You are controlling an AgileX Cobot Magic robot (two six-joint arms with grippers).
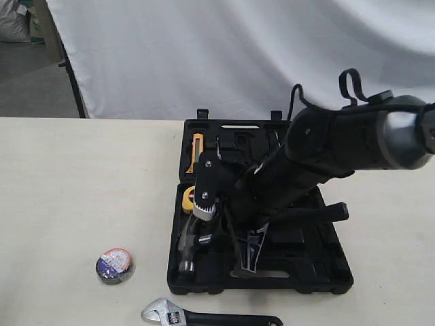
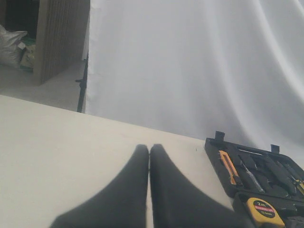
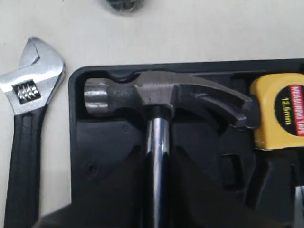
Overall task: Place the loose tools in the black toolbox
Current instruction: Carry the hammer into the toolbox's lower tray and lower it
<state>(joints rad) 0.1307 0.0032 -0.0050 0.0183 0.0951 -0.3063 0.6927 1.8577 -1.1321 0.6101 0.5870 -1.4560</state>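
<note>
The black toolbox point(image 1: 319, 272) lies open on the table. My right gripper point(image 1: 202, 231) reaches across it and is shut on the shiny shaft of the claw hammer point(image 1: 188, 250). In the right wrist view my right gripper point(image 3: 157, 161) clamps the shaft, and the hammer head point(image 3: 156, 95) sits low in the left corner of the toolbox's near half point(image 3: 104, 142). The adjustable wrench point(image 1: 204, 317) point(image 3: 26, 118) lies on the table just outside the case. The small tape roll point(image 1: 114, 265) rests left of the case. My left gripper point(image 2: 149, 151) is shut and empty over bare table, and it does not show in the exterior view.
A yellow tape measure point(image 1: 189, 197) point(image 3: 280, 114) point(image 2: 263, 210) sits in the case beside the hammer's claw. An orange-handled tool point(image 1: 196, 151) point(image 2: 230, 166) lies in the far half. A white sheet point(image 1: 224, 54) hangs behind the table. The wrench lies close to the table's near edge.
</note>
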